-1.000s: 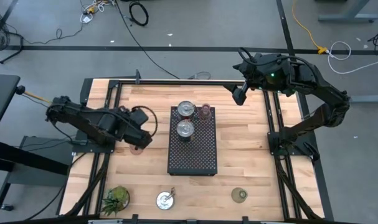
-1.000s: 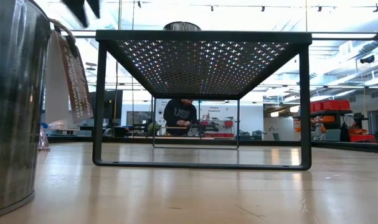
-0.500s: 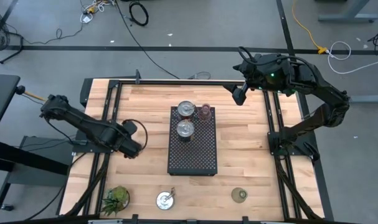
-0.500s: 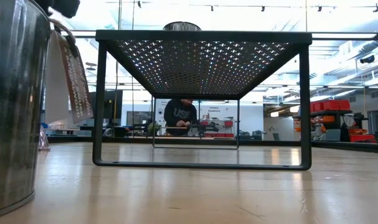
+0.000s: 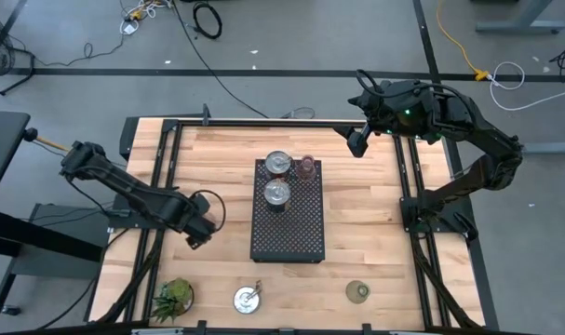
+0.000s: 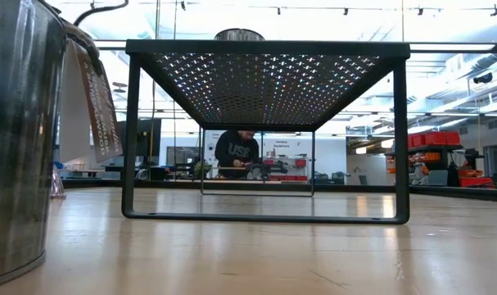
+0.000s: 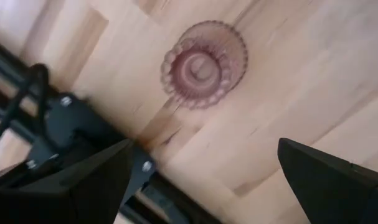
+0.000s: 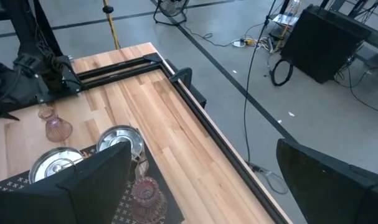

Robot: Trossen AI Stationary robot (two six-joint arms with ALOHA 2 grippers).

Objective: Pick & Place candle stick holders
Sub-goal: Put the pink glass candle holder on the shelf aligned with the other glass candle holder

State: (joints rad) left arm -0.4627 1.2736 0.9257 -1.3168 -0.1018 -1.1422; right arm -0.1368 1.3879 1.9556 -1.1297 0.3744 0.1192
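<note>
On the black perforated tray stand two silvery holders and a pink glass holder. A second pink glass holder stands on the bare wood to the tray's left. My left gripper hangs above it, open and pointing down, and hides it in the high view. A third silvery holder and the olive-green holder stand near the table's near edge. My right gripper waits open and empty above the far right of the table.
A spiky green plant stands at the near left corner. Black frame rails run along the table's left and right sides. In the low view the near silvery holder with its tag fills the left. A person shows in the room behind.
My left gripper has moved from beside the tray's left edge toward the table's near edge. Its arm has drawn back toward the left. The holders have stayed where they were.
</note>
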